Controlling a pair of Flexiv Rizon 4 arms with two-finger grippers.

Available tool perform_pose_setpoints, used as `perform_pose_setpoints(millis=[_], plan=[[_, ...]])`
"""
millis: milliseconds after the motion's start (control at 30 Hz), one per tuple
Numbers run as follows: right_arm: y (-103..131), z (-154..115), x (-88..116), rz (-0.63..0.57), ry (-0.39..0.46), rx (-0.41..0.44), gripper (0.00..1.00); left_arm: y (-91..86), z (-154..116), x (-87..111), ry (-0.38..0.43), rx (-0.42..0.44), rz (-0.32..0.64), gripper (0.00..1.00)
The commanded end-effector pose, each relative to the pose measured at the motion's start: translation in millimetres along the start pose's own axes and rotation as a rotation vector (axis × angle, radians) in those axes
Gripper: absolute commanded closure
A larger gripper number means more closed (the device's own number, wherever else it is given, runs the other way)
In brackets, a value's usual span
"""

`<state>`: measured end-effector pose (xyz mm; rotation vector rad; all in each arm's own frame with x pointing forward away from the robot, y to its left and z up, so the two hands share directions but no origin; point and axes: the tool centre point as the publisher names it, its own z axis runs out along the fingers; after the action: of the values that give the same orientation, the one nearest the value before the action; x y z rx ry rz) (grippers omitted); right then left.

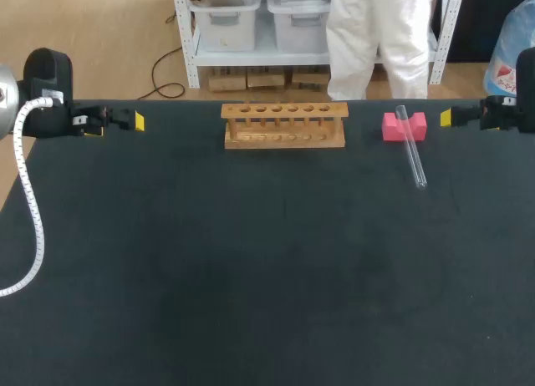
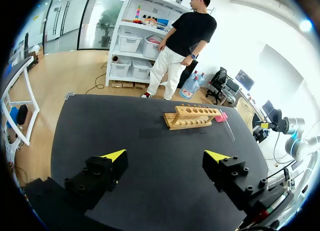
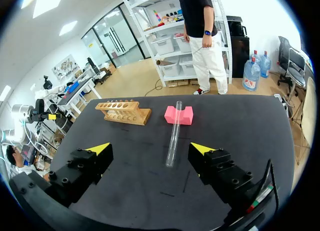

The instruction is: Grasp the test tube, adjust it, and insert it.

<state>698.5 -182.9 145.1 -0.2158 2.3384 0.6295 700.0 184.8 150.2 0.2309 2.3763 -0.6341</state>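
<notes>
Left jaws spread, right jaws spread, black table (image 1: 251,277), test tube (image 1: 415,165) propped on pink block (image 1: 389,127), wooden rack (image 1: 284,125) nearby

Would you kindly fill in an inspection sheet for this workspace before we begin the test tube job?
Surface: black table, no spills seen.
Job's things: test tube lies tilted, one end in the pink block notch, the other on the table; wooden rack stands apart from it, holes empty.
Clutter: nothing seen.
Grippers: left gripper and right gripper at the far corners, jaws open, holding nothing.
Cables: white hose from the left arm runs over the table's left edge.
Surroundings: nothing seen reaching over the table.
</notes>
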Motion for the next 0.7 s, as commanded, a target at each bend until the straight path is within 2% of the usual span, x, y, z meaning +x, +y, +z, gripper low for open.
perform_pose_setpoints(millis=[33,367,500,633,667,700], plan=[[1.4,-0.9,0.2,0.0,0.0,0.007,0.0,-0.7,-0.1,-0.7,0.003,-0.004,-0.001,0.0],[1.4,-0.9,0.2,0.0,0.0,0.007,0.0,-0.7,-0.1,-0.7,0.003,-0.004,-0.001,0.0],[1.4,-0.9,0.2,0.0,0.0,0.007,0.0,3.9,0.2,-3.5,-0.02,0.095,0.065,0.0],[1.4,-0.9,0.2,0.0,0.0,0.007,0.0,9.0,1.1,-8.9,-0.032,0.222,0.181,0.0],[1.4,-0.9,0.2,0.0,0.0,0.007,0.0,10.9,1.2,-10.7,-0.045,0.232,0.204,0.0],[1.4,-0.9,0.2,0.0,0.0,0.007,0.0,12.5,1.0,-13.0,-0.044,0.281,0.223,0.0]])
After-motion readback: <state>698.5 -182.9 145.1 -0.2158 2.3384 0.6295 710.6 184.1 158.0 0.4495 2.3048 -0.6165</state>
